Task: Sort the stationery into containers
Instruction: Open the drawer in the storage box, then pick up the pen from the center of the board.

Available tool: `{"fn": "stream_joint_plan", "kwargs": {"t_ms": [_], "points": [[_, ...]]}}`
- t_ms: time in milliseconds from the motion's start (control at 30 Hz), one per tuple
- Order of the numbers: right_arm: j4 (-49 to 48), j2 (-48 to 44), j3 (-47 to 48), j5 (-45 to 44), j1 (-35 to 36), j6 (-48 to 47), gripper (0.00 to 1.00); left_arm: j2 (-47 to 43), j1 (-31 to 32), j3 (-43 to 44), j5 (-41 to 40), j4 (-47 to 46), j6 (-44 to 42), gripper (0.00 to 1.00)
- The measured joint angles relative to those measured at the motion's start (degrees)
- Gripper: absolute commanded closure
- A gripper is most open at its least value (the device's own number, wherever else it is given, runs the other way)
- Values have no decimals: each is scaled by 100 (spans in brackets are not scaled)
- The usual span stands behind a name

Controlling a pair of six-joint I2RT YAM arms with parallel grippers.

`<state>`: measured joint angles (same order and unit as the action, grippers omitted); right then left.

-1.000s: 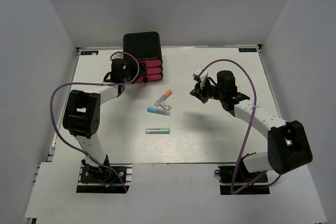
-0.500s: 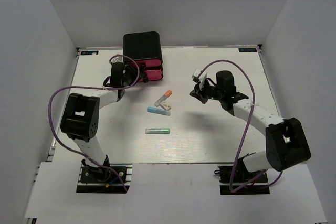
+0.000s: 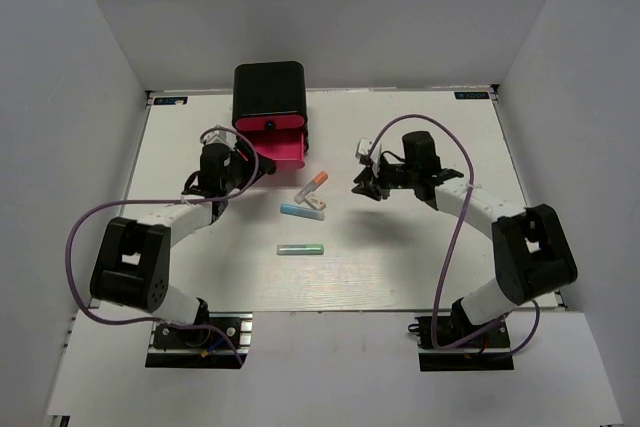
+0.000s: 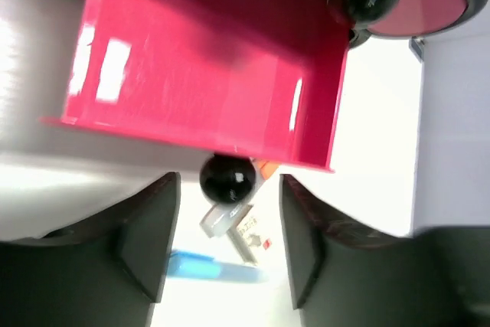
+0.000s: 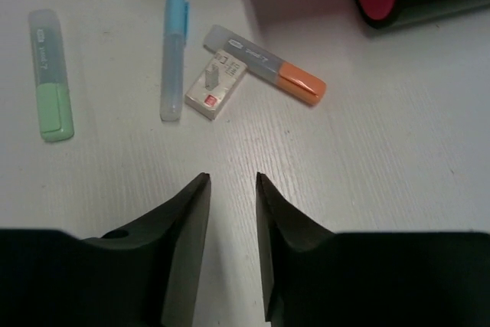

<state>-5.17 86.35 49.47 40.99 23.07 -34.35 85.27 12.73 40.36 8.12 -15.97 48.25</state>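
One pink drawer point(image 4: 207, 82) is pulled out of the black cabinet point(image 3: 268, 92). What shows of its inside is bare, so by my read sorting hasn't started.

Left gripper point(image 4: 227, 189) is released: the jaws straddle the drawer knob point(image 4: 227, 176) with a gap on each side, gripping nothing. Right gripper point(image 5: 232, 178) is parted a little and empty, hovering off the drawer's front-right.

All the stationery is on the table in front of the drawer:
- grey marker with orange tip point(image 5: 264, 63), nearest the drawer
- white eraser point(image 5: 217, 86), touching the grey marker
- light blue pen point(image 5: 173, 55), just beside the eraser
- green marker point(image 5: 51, 97), farthest from the drawer, apart from the rest

Risks:
- A left finger could hook the knob on retreat and shove the drawer or skid the cabinet.
- Marker, eraser and pen are bunched, so closing on one likely drags or flicks a neighbour.
- The right jaws look narrow for a marker and need widening before descent.
- The left arm parked at the drawer front could get in the way of the right arm's drop.
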Motion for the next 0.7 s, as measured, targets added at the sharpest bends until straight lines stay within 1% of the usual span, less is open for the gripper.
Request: {"fn": "stream_joint_plan", "kwargs": {"t_ms": [33,100,233,300,333,367,433,467,567,633,667,700], "points": [[96,142,120,144,20,-162,60,-83,0,-55,0,48,-26,26],[275,437,363,393,52,-446,57,-203,0,-94,-11,129,-46,25],[944,1029,977,756,232,-1217,56,-470,-2,-127,-9,304,-109,25],[1255,1231,1174,831,396,-1602,54,-765,0,-164,-20,505,-164,28],[1399,1311,1241,855,498,-1781,54,-925,0,-190,-39,579,-192,30],[1515,1370,1279,872,610,-1928,54,-1163,0,-232,-72,704,-238,37],[1687,1460,1300,870,817,-2146,54,-1600,0,-319,-140,890,-302,48],[1738,1504,1300,866,916,-2192,54,-1858,-2,-382,-173,1021,-341,61],[1731,1648,1300,750,1226,-2181,54,-2686,-2,-686,-240,1436,-402,78],[1657,1722,1303,643,1377,-2103,54,-3171,-2,-890,-256,1735,-413,78],[1585,1766,1305,570,1453,-2006,54,-3379,-2,-966,-245,1908,-417,76],[1532,1808,1327,525,1506,-1952,54,-3552,-2,-1038,-219,2052,-411,70]]}}
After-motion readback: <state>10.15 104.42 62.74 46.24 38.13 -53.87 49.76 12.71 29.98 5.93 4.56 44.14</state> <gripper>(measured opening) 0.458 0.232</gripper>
